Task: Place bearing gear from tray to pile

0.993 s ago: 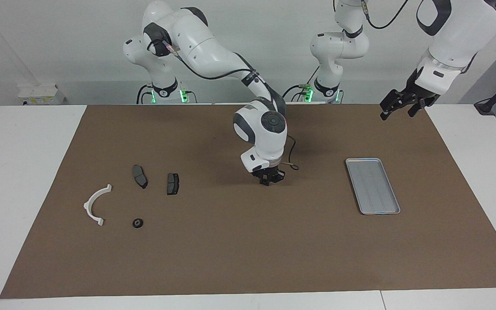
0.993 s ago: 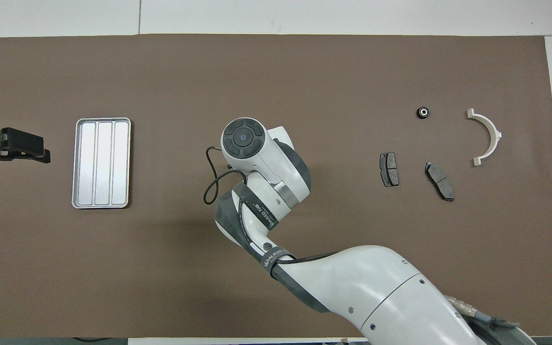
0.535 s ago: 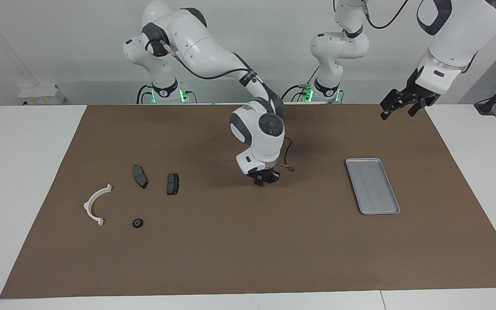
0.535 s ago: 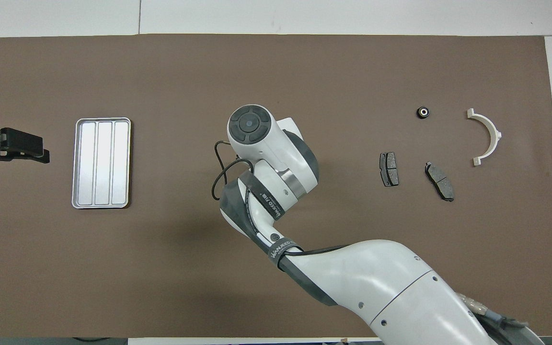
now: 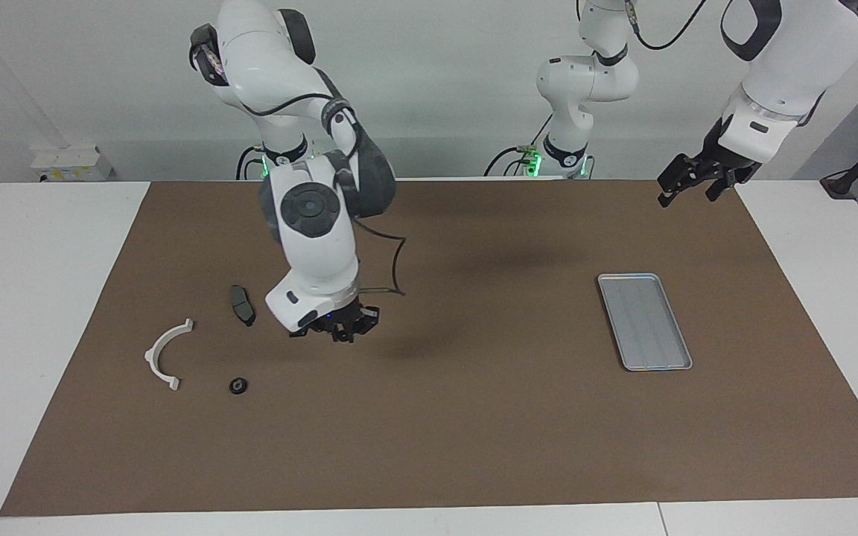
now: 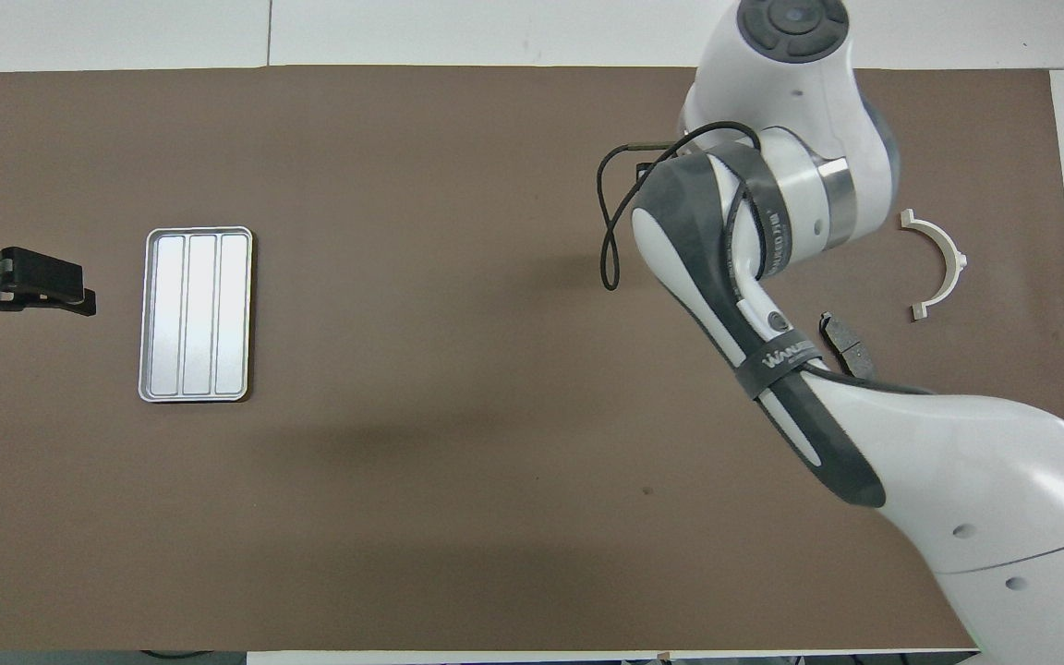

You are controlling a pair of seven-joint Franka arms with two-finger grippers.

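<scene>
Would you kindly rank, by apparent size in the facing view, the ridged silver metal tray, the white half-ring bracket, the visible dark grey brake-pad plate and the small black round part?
1. Ridged silver metal tray
2. White half-ring bracket
3. Dark grey brake-pad plate
4. Small black round part

All four lie on the mat, so the order looks sound.

tray (image 6: pixel 199 315) bare | left gripper (image 6: pixel 42 288) beside it (raised)

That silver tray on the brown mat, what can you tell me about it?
The tray is a flat rectangle of shiny silver metal with rounded corners, a low raised rim and lengthwise ridges that split its floor into three strips. It lies flat on the brown mat toward the left arm's end of the table. Nothing lies in it, and nothing touches it.
</scene>
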